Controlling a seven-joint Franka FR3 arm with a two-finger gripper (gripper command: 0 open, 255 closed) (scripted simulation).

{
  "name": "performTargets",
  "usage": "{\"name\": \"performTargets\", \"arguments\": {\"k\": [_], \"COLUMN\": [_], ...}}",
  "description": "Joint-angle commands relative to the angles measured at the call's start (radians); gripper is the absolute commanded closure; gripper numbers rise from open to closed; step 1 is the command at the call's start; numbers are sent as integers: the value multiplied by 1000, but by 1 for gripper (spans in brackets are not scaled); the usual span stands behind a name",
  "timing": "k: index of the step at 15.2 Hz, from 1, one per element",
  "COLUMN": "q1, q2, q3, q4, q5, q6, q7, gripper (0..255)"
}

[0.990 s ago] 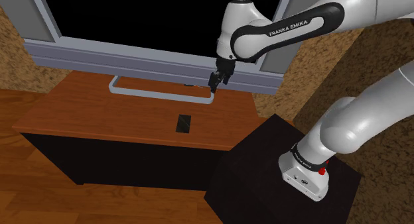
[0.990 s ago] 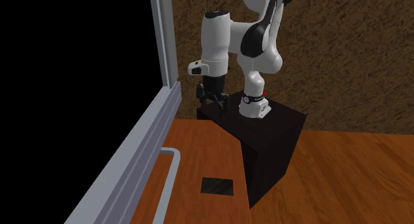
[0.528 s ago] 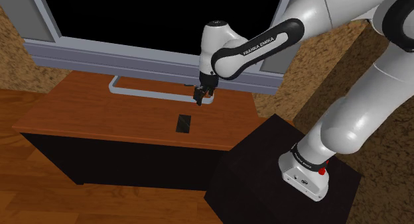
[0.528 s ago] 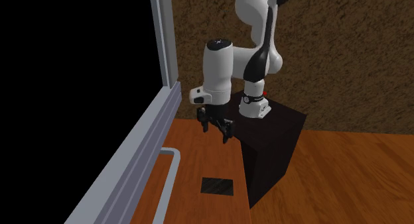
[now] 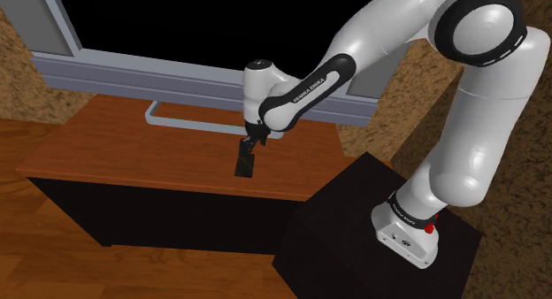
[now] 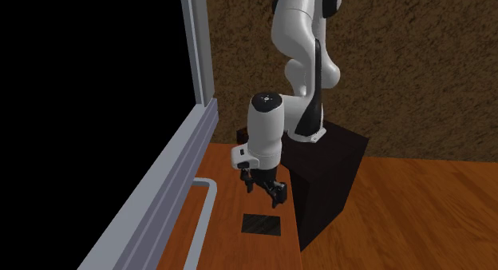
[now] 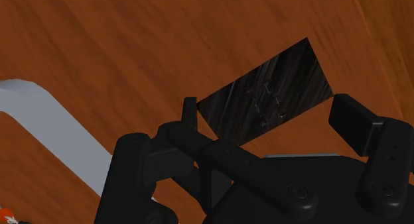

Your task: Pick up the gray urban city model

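- Since the city model [image 7: 265,90] lies flat on the bench [image 5: 106,151], right under my gripper [image 5: 249,145], I'd drop straight down.
- My fingers [image 7: 358,123] are spread wide, nothing held; I'd straddle its narrow edges before closing.

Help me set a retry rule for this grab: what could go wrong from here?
1. The dark model lies very flat on the table, so the open gripper may strike the wood or close above the model.
2. The model sits askew between the fingers, so closing could twist or push it rather than grip it.
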State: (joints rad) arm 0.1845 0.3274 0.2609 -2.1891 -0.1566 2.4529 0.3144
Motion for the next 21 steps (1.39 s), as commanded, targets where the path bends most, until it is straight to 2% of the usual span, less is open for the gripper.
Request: {"name": "performTargets", "arguments": {"k": [1,11,12,21], "q1": [28,52,52,52], "q2": [85,188,186,188], "q3": [-7,-35,-34,-35], "q4": [63,85,84,85], "q5": [-31,-70,-70,-70], "q6": [10,86,87,86], "q7": [28,57,57,57], "gripper": [0,0,255,255]}}
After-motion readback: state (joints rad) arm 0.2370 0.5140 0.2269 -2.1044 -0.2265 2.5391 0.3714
